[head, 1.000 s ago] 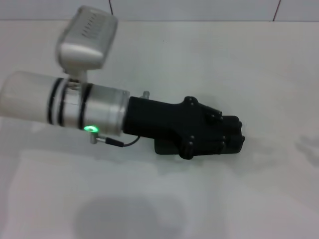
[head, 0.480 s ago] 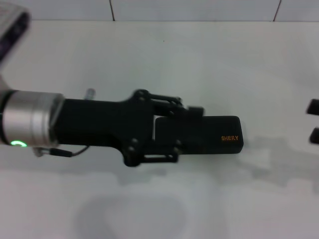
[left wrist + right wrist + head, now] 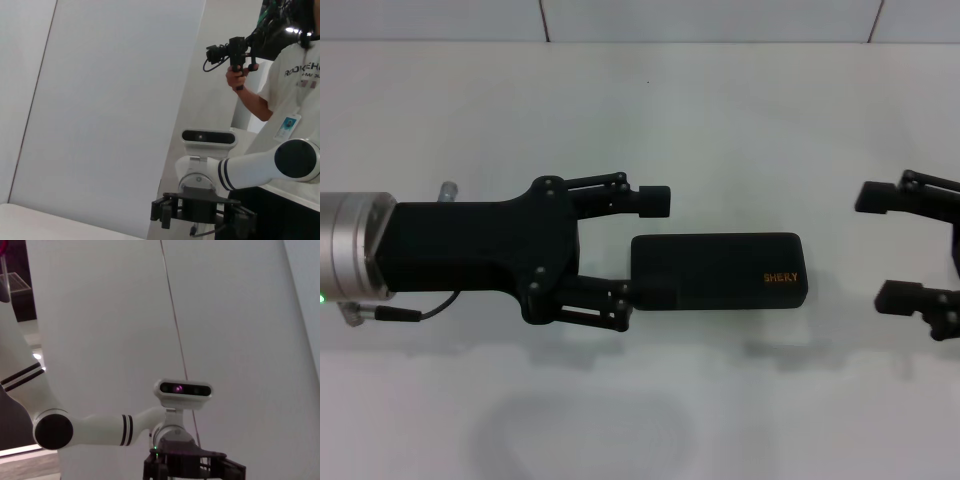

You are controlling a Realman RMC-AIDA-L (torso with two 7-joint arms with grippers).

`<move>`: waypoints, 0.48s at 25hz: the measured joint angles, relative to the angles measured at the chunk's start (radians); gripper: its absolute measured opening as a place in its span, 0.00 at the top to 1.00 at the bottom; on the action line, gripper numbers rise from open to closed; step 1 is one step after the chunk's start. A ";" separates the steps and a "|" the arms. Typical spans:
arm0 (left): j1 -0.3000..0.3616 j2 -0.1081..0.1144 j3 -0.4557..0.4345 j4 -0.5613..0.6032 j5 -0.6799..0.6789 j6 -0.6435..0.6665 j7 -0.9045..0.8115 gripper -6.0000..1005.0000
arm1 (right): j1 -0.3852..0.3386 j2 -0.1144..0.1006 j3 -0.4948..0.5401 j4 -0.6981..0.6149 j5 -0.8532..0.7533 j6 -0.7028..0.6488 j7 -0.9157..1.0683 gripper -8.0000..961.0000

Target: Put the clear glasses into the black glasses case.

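Observation:
The black glasses case (image 3: 720, 272) lies shut and flat on the white table, with orange lettering near its right end. My left gripper (image 3: 655, 248) is open just left of the case. Its far fingertip (image 3: 656, 200) stands clear of the case, while its near fingertip (image 3: 658, 297) overlaps the case's left front corner. My right gripper (image 3: 880, 247) is open at the right edge of the head view, apart from the case. The clear glasses are not in view. The left wrist view shows the right gripper (image 3: 202, 215) from afar, and the right wrist view shows the left gripper (image 3: 192, 467).
The white table (image 3: 640, 400) runs back to a tiled wall (image 3: 720, 20). A person holding a camera rig (image 3: 235, 55) stands behind the robot in the left wrist view.
My left arm has drawn back to the left off the case, uncovering it, and its fingers have spread open. The right gripper has come further into view from the right.

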State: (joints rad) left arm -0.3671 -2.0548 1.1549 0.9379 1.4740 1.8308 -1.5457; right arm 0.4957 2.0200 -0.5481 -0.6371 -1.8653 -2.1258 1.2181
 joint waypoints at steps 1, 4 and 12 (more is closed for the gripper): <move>0.000 0.000 0.000 0.000 0.000 0.000 0.002 0.18 | 0.007 0.000 -0.003 0.009 0.000 0.003 -0.004 0.18; 0.000 0.001 -0.002 0.000 0.000 0.000 0.006 0.16 | 0.027 0.002 -0.023 0.035 0.002 0.019 -0.018 0.08; -0.005 0.007 -0.040 -0.025 0.016 -0.001 0.009 0.11 | 0.050 0.003 -0.049 0.057 0.014 0.058 -0.025 0.08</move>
State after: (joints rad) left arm -0.3724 -2.0480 1.1145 0.9131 1.4896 1.8297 -1.5371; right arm 0.5462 2.0233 -0.5969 -0.5805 -1.8515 -2.0675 1.1927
